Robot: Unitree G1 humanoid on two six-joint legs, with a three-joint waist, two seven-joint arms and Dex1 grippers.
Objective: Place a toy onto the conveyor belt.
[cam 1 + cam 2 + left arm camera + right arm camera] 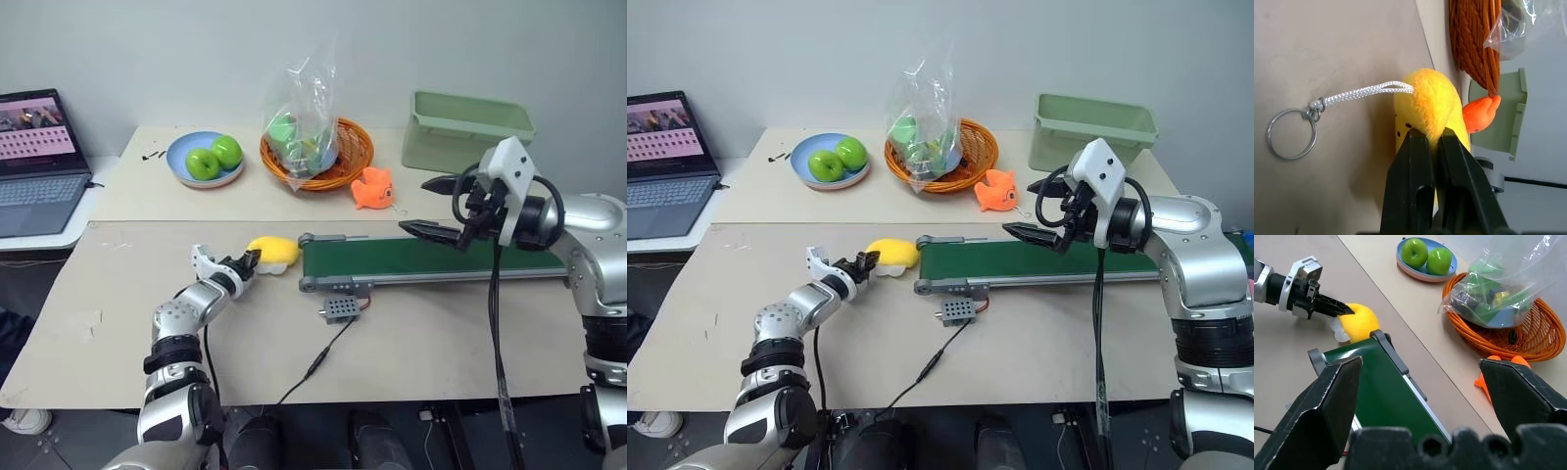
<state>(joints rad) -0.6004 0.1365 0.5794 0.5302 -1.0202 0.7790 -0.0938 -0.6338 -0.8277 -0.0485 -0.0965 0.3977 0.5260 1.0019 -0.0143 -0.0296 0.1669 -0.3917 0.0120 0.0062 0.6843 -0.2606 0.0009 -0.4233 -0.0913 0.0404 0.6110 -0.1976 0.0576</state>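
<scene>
The left gripper (251,260) pinches the yellow plush toy (274,252) beside the conveyor belt (431,258), probably ready to lift; the right gripper (1034,210) hovers with fingers spread.

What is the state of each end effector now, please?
Left end effector: closed, pinching the yellow toy on the table.
Right end effector: open, holding nothing, above the conveyor belt.
</scene>
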